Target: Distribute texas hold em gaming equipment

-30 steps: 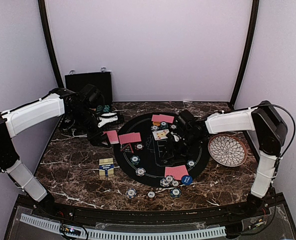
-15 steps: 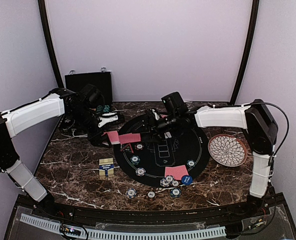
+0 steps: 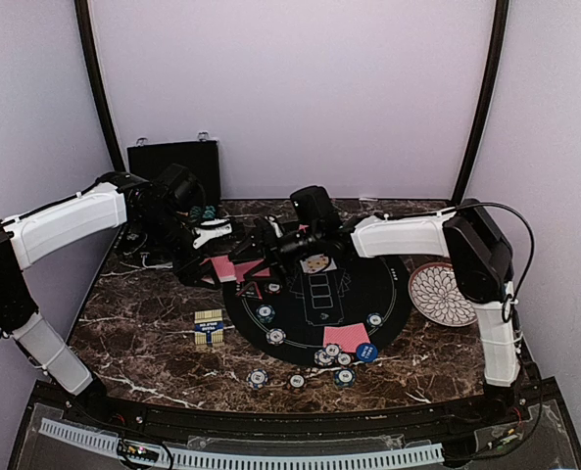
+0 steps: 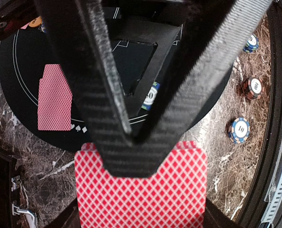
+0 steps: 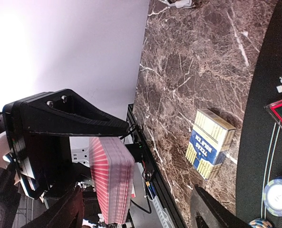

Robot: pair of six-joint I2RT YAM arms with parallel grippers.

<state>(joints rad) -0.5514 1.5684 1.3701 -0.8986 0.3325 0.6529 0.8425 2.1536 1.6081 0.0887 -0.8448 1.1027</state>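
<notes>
Firmly pinches slick, bendy card deck (image 4: 141,194) in closed left gripper (image 4: 131,156); holds right gripper (image 5: 141,211) wide open, empty; should nip its top edge lightly.

The bench (image 3: 143,313) is dark brown marble-look stone with white veining, polished and reflective. The mat (image 3: 300,321) is black, matt and cloth-like, with white printed lines. The red-backed cards (image 4: 141,194) are coated paper, smooth, with a faint sheen. The chips (image 4: 239,130) look like hard plastic, smooth and lightly glossy. The fingers (image 4: 100,85) of the left gripper (image 4: 133,152) are matt black plastic, finely ridged in layers. The card box (image 5: 210,142) is printed cardboard, satin. The case (image 3: 173,157) is matt black, material undetermined. Its latch (image 4: 24,214) is bright metal. The plate (image 3: 437,294) appears to be glazed ceramic. The arm shells (image 3: 70,223) are smooth white plastic.
</notes>
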